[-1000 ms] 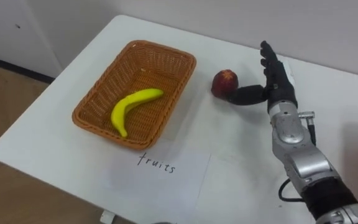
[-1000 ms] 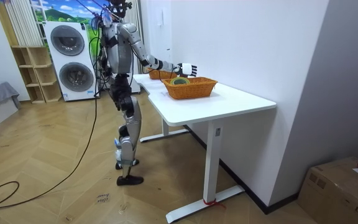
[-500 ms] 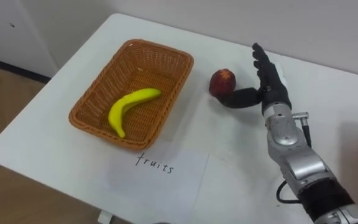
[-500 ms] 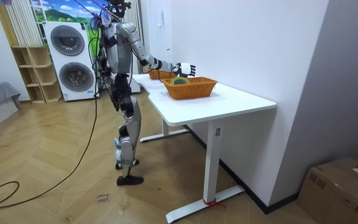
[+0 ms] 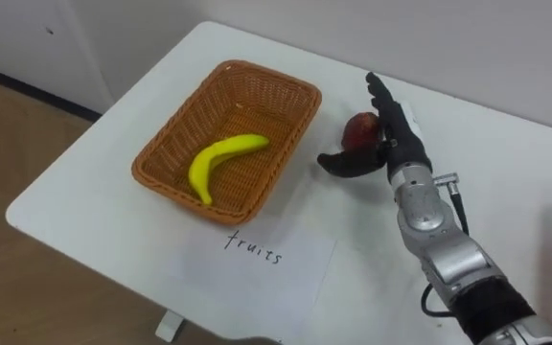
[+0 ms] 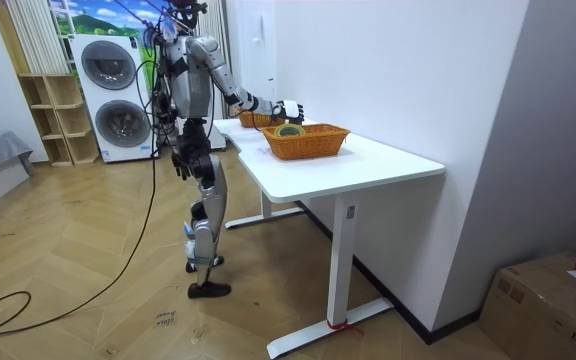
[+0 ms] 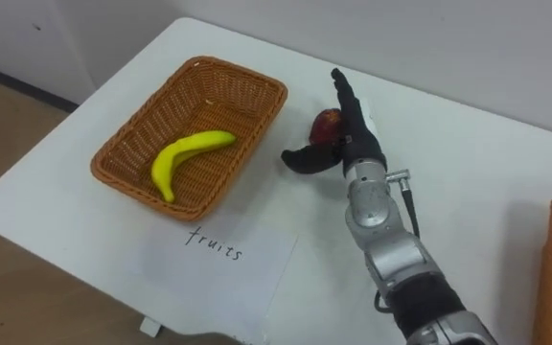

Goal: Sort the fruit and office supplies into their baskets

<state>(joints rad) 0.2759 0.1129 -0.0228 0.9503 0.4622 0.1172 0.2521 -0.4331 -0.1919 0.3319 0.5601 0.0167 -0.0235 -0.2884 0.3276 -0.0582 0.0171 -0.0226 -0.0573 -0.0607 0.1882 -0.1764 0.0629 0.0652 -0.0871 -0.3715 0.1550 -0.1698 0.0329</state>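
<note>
While the red apple sits on the white table just beside the wicker fruit basket, which already holds a banana, the right hand stands edge-on right next to it. Its fingers are straight and its thumb is spread low in front, grasping nothing. The likely risk is that the round fruit rolls away if the fingers close unevenly, or bumps the basket's rim instead of clearing it.

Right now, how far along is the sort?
Done: banana lies in the fruit basket. In hand: nothing gripped; the right hand is open at the red fruit on the table, fingers straight. Left: get that fruit into the basket; the second basket's contents are unclear.
</note>
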